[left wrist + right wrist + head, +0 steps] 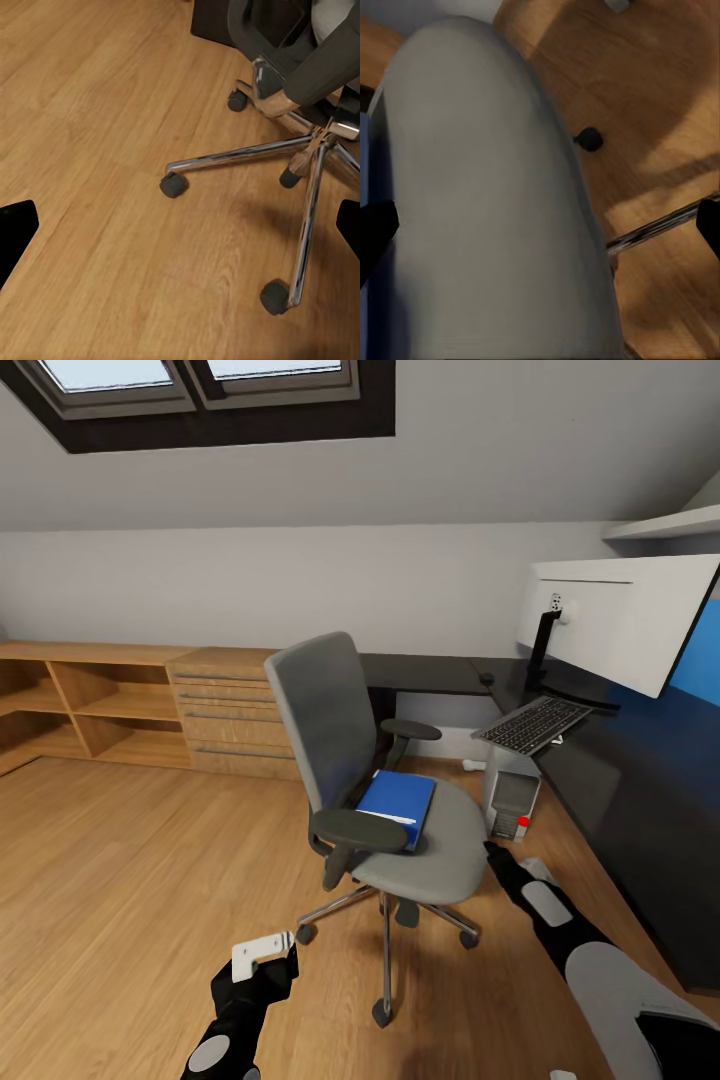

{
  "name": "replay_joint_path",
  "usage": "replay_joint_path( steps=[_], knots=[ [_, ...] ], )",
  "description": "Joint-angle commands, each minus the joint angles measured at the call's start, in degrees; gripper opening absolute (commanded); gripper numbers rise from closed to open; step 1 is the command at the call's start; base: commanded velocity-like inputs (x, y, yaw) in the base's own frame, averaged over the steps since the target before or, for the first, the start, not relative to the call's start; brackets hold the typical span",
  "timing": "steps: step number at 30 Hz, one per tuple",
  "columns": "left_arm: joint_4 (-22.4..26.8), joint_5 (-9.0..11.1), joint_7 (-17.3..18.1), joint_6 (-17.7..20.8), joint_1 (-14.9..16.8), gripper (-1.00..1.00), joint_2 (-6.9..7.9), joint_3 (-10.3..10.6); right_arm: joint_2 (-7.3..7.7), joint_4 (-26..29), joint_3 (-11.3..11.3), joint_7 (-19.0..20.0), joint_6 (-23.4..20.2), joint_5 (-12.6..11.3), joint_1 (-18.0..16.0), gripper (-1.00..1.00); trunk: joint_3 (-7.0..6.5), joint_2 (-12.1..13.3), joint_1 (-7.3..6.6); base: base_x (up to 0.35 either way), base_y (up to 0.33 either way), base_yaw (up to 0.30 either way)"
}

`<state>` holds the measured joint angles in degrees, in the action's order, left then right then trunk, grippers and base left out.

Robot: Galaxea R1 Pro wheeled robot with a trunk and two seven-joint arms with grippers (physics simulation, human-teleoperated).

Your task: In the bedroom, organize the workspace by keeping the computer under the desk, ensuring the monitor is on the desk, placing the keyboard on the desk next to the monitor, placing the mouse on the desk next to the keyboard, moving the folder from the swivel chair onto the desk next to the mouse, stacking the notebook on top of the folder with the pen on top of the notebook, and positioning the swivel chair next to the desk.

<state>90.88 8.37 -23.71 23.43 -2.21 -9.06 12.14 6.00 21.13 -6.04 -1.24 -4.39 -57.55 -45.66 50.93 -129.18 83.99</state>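
Over the wooden floor [120, 880], at the lower right, the right tool [540, 221], fingers spread beside the swivel chair [420, 840], is to the right of the blue folder [398, 802]; the left tool [180, 229] hangs spread.

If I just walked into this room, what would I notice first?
Probably the grey swivel chair standing in the middle of the wooden floor, with a bright blue folder lying on its seat. Next you would spot the big monitor on the black desk at the right, showing its white back, with the keyboard sticking out over the desk's edge above the grey computer.
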Motion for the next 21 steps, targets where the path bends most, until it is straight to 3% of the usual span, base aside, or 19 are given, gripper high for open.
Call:
replay_joint_path(
  steps=[1, 21],
  knots=[
    [0.1, 0.6, -0.5, 0.1, 0.0, 1.00, 0.01, 0.1, 0.00, 0.1, -0.3, -0.1, -0.4, -0.5, 0.0, 1.00, 0.04, 0.0, -0.01, 0.011, 0.000, 0.000],
    [0.2, 0.6, -0.5, 0.1, 0.0, 1.00, 0.01, 0.1, 0.23, -0.9, -0.3, -0.3, -0.4, -0.9, 0.0, 1.00, 0.04, 0.0, -0.01, 0.160, 0.000, 0.000]
  ],
)
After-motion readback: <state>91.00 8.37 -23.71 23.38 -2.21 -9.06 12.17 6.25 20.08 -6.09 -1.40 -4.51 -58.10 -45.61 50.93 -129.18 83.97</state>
